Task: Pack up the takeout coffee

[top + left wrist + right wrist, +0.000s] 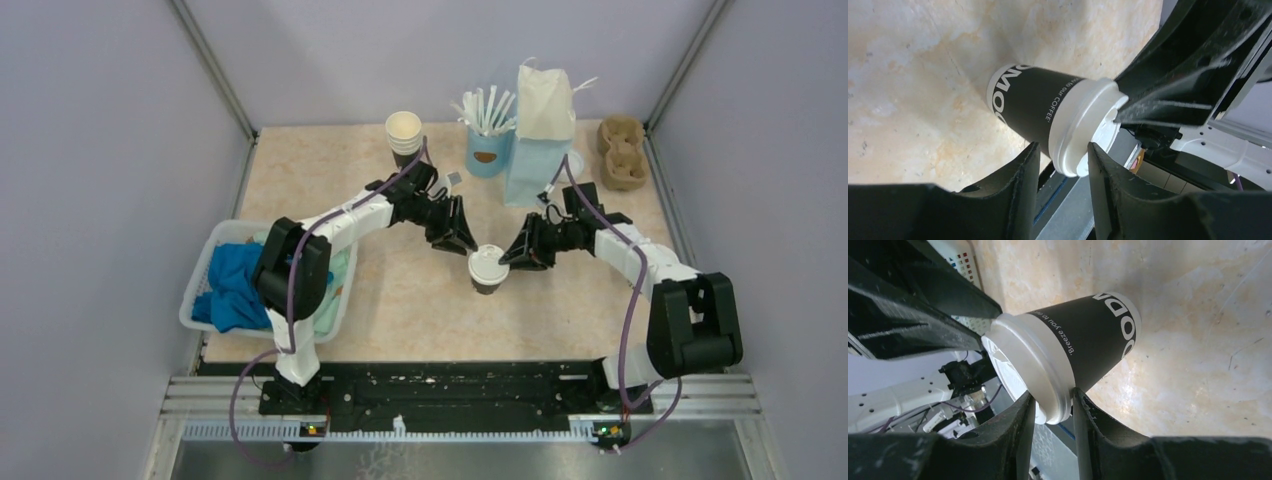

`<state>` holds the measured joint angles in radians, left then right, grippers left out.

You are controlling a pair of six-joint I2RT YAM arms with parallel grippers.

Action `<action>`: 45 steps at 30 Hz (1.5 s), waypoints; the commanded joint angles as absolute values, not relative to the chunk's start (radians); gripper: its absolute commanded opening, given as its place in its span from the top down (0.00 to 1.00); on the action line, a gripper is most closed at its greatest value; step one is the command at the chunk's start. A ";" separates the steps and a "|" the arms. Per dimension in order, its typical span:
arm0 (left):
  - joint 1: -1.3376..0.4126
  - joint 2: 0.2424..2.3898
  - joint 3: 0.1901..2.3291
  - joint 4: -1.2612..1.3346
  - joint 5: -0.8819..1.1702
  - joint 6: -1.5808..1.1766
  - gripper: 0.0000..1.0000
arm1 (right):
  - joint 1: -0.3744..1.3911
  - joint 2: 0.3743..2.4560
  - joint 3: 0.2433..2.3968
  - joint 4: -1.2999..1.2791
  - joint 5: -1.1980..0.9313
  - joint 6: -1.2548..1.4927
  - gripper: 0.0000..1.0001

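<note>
The takeout coffee [488, 268] stands upright mid-table, a black-walled paper cup under a round white lid. My left gripper [466, 245] reaches it from the left and my right gripper [512, 256] from the right. In the left wrist view the cup [1033, 105] has its lid rim between my left gripper's [1062, 147] fingers, one on the lid top, one under the rim. In the right wrist view my right gripper [1053, 395] is part open at the opposite edge of the cup's [1088, 335] lid.
Behind the coffee stand a stack of lidless cups [404, 135], a light blue cup of white sticks [488, 150] and a blue-and-white paper bag [540, 130]. A cardboard cup carrier [621, 150] lies back right. A white basket [200, 290] with blue cloth sits left.
</note>
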<state>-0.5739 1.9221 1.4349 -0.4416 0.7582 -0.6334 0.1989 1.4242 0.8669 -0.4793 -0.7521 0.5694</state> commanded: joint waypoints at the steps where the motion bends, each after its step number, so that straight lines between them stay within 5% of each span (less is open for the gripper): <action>1: -0.632 1.824 1.333 -0.400 0.742 -0.668 0.55 | 0.202 1.474 0.977 -0.480 -0.688 0.499 0.68; 7: -0.681 1.726 1.207 -0.315 0.733 -0.772 0.57 | 0.202 1.534 1.017 -0.481 -0.732 0.472 0.64; 15: -0.659 1.672 1.261 -0.406 0.715 -0.734 0.46 | 0.166 1.441 1.030 -0.606 -0.718 0.403 0.32; 18: -0.621 1.641 1.255 -0.406 0.723 -0.734 0.40 | 0.164 1.399 1.022 -0.633 -0.733 0.403 0.29; 21: -0.573 1.639 1.241 -0.382 0.755 -0.741 0.39 | 0.157 1.359 0.984 -0.635 -0.755 0.422 0.30; 29: -0.508 1.788 1.301 -0.378 0.826 -0.735 0.57 | 0.123 1.295 0.792 -0.439 -0.853 0.568 0.55; 45: -0.529 1.901 1.360 -0.344 0.868 -0.720 0.53 | 0.126 1.326 0.707 -0.347 -0.873 0.597 0.67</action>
<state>-0.5194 1.8881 1.3289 -0.3840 0.8406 -0.7307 0.1287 1.3182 0.7010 -0.3943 -0.8551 0.5964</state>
